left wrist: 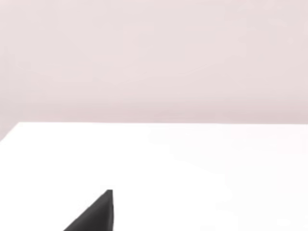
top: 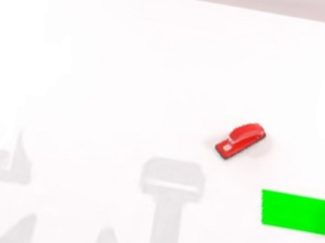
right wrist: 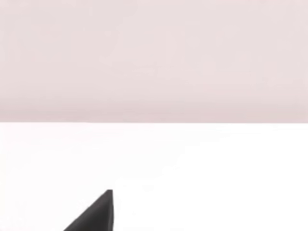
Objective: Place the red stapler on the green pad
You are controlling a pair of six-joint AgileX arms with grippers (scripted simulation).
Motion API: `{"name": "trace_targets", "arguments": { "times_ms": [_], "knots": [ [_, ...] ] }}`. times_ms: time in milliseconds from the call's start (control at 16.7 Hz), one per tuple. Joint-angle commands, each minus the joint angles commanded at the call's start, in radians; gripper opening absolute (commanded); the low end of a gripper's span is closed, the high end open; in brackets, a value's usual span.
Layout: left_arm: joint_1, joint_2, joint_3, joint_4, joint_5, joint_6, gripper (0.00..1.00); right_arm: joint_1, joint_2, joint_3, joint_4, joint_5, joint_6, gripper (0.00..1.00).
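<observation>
Now lying free on the white bench, right of centre: small bright red stapler [top: 240, 141], long axis slanting toward far-right corner, near flat green rectangular pad [top: 297, 213] by right edge. Probably favouring right arm; claw states impossible to tell.

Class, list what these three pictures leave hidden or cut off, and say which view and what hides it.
1. Left end effector: left wrist view shows only a dark tip cut off by the edge; open or shut cannot be told.
2. Right end effector: the same in the right wrist view.
3. Right arm: absent from the top view.
4. Stapler and pad: outside both wrist views.
</observation>
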Motion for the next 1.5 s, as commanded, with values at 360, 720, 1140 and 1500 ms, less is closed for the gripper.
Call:
{"name": "trace_targets", "arguments": {
  "times_ms": [360,720,1140,1500],
  "knots": [
    [0.000,0.000,0.000,0.000,0.000,0.000,1.00,0.021,0.065,0.090,-0.044,0.002,0.055,1.00],
    [0.000,0.000,0.000,0.000,0.000,0.000,1.00,0.087,0.410,0.459,-0.277,0.033,0.267,1.00],
    [0.000,0.000,0.000,0.000,0.000,0.000,1.00,0.160,1.046,1.022,-0.726,0.127,0.528,1.00],
    [0.000,0.000,0.000,0.000,0.000,0.000,1.00,0.248,1.634,1.456,-1.120,0.166,0.765,1.00]
  ]
}}
